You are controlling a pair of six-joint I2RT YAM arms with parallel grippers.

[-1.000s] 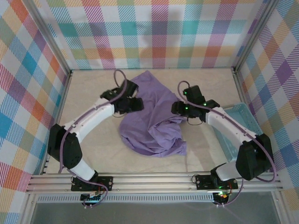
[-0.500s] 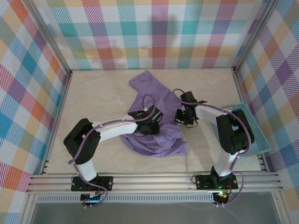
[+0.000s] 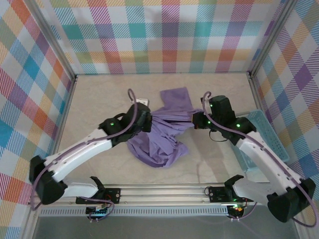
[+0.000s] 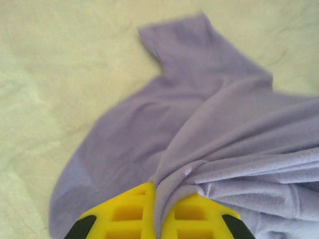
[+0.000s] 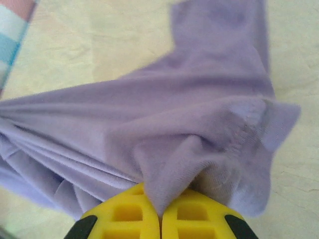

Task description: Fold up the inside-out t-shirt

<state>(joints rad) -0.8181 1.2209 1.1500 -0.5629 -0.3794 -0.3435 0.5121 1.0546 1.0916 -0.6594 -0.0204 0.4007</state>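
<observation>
Right of t-shirt (image 3: pixel 159 142): blue basket (image 3: pixel 271 135), apart.

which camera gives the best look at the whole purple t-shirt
The top external view: it takes in nearly the whole t-shirt, pulled taut between the left end effector and right end effector, with the rest bunched on the table. Each wrist view gives a close-up of folds pinched between its yellow fingers.
</observation>
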